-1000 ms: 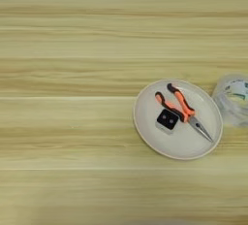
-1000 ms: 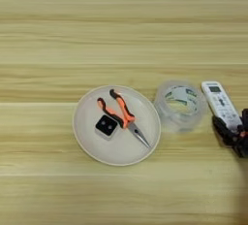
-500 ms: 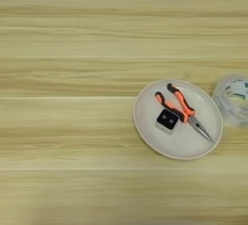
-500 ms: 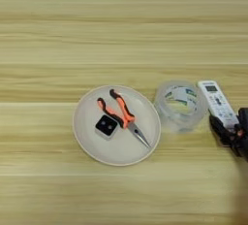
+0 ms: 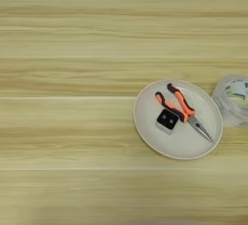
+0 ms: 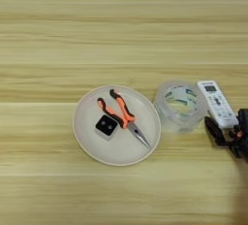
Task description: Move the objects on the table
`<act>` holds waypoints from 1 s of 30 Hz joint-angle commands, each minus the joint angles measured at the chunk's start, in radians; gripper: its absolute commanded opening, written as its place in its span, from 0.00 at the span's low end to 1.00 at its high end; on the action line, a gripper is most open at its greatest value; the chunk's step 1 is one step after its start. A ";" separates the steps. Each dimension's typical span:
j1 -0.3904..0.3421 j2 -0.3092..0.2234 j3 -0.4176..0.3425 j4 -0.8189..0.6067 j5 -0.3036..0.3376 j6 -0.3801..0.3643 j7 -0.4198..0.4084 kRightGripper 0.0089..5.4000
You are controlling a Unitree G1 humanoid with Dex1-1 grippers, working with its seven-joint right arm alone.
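Pliers (image 6: 123, 117) and the black block (image 6: 106, 126) lie side by side on your plate (image 6: 87, 141), mid-worktop (image 6: 72, 35). Just right of the plate sits the tape roll (image 6: 180, 105), with the remote (image 6: 217, 103) close beside it on its right. Your pincer (image 6: 227, 134) enters at the right edge, its tips at the remote's near end; whether they are apart or together, you cannot tell here.
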 commanded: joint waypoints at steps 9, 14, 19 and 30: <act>-0.012 -0.048 -0.026 -0.110 0.012 -0.007 -0.048 1.00; 0.009 -0.052 -0.042 -0.173 0.020 0.011 -0.055 1.00; 0.014 -0.058 -0.060 -0.212 0.026 0.024 -0.061 1.00; -0.002 -0.074 -0.102 -0.235 0.027 0.029 -0.068 1.00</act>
